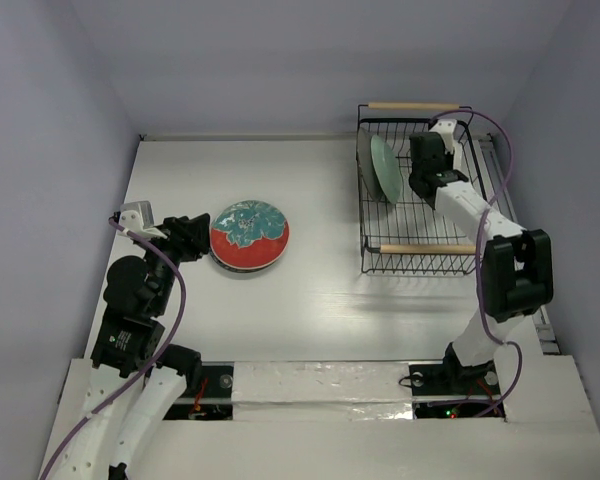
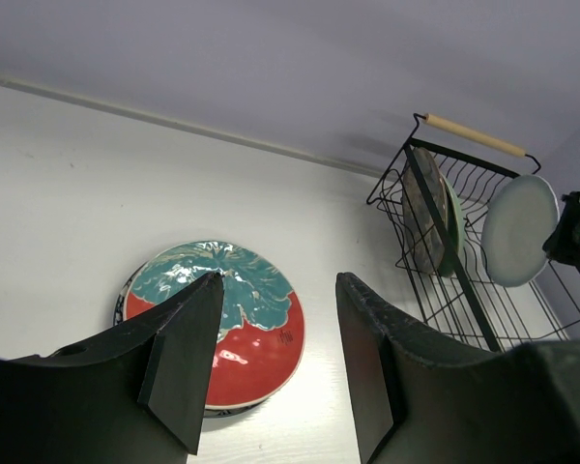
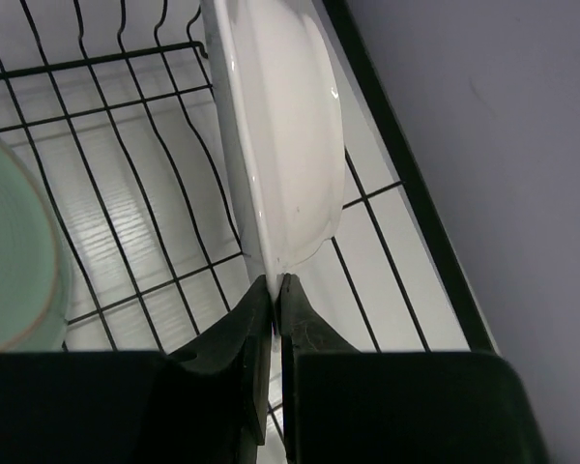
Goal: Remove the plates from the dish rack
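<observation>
White plate (image 3: 280,126) in the dish rack (image 1: 420,262), upper right of the top view — right jaws pinch its rim; left jaws gape beside the teal-and-red plate (image 1: 250,235).

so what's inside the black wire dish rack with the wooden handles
Three plates on edge: a pale mint green plate, a dark patterned plate beside it, and a plain white plate pinched by the right gripper. Its arm hides the white one from above.
</observation>
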`<state>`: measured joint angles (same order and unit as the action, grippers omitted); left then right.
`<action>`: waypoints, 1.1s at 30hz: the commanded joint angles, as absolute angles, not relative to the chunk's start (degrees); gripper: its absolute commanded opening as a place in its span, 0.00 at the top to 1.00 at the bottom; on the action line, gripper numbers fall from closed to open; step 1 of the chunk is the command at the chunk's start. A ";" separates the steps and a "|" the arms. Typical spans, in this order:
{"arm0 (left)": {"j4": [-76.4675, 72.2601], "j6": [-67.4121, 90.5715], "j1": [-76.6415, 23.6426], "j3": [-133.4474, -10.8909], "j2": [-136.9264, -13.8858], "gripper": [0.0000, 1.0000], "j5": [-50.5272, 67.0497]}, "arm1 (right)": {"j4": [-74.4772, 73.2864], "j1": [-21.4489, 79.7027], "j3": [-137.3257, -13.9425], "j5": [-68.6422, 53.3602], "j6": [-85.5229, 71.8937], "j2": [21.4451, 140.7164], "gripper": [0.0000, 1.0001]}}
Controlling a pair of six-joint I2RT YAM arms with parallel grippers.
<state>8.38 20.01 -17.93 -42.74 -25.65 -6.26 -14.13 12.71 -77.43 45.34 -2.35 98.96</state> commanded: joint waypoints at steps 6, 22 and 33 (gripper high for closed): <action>5.63 19.86 -18.19 -42.54 -25.84 0.53 -6.15 | -7.91 12.83 -77.87 39.91 -9.04 83.95 1.00; 5.54 19.95 -18.19 -42.45 -26.46 0.53 -6.06 | -4.66 9.94 -68.74 23.39 -19.86 76.64 1.00; 5.54 20.04 -18.19 -42.45 -26.98 0.53 -5.80 | -1.06 7.47 -61.00 15.38 -25.05 75.68 1.00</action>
